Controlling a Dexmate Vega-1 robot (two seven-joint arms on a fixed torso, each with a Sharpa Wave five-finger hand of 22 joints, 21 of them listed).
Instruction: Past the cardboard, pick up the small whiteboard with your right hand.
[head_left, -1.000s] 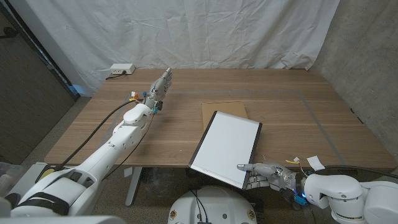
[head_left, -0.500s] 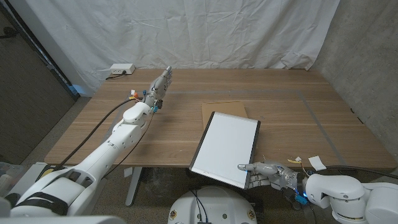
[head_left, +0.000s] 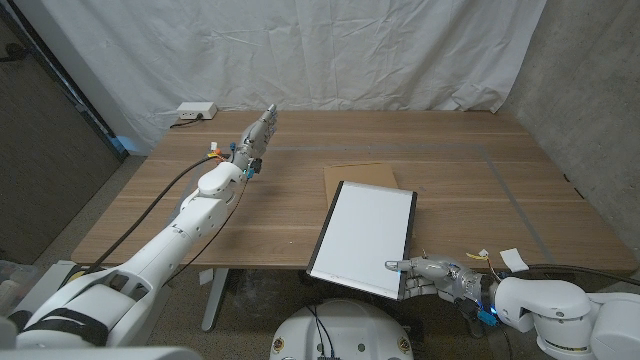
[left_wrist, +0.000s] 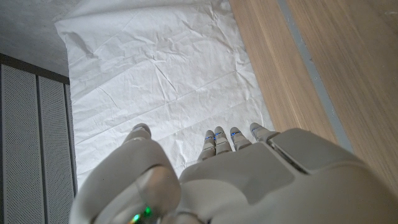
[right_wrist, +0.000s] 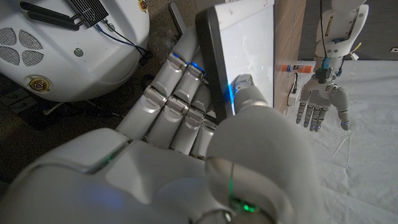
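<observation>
Your right hand (head_left: 432, 278) has the small whiteboard (head_left: 364, 238) pinched at its near right corner: thumb lying on the white face, the other fingers (right_wrist: 171, 102) curled up under the dark frame, which you can see really clearly in the right wrist view where the whiteboard (right_wrist: 242, 43) edge sits right between thumb and fingers. The board is at the tabletop's (head_left: 480, 170) near edge, a bit right of the middle, and its near end sticks out past that edge, so your hand is actually off the tabletop there. The far end of the board overlaps the piece of cardboard (head_left: 360, 175), which lies flat toward the middle of the tabletop and peeks out from under the board's far edge. I can't tell from the head view whether the board's near end is lifted or just resting on the edge. Your left hand (head_left: 259, 135) is way over toward the far left corner area, arm stretched out long, fingers (left_wrist: 231, 138) straight and apart with nothing in them; it also shows up in the right wrist view as the left hand (right_wrist: 322, 104), spread out against the white cloth. That white cloth backdrop (head_left: 330, 50) hangs behind the far edge, and there's a white power strip (head_left: 194, 112) sitting at the far left corner. Some small white tags and loose wires (head_left: 505, 261) are near your right wrist by the near right edge.
</observation>
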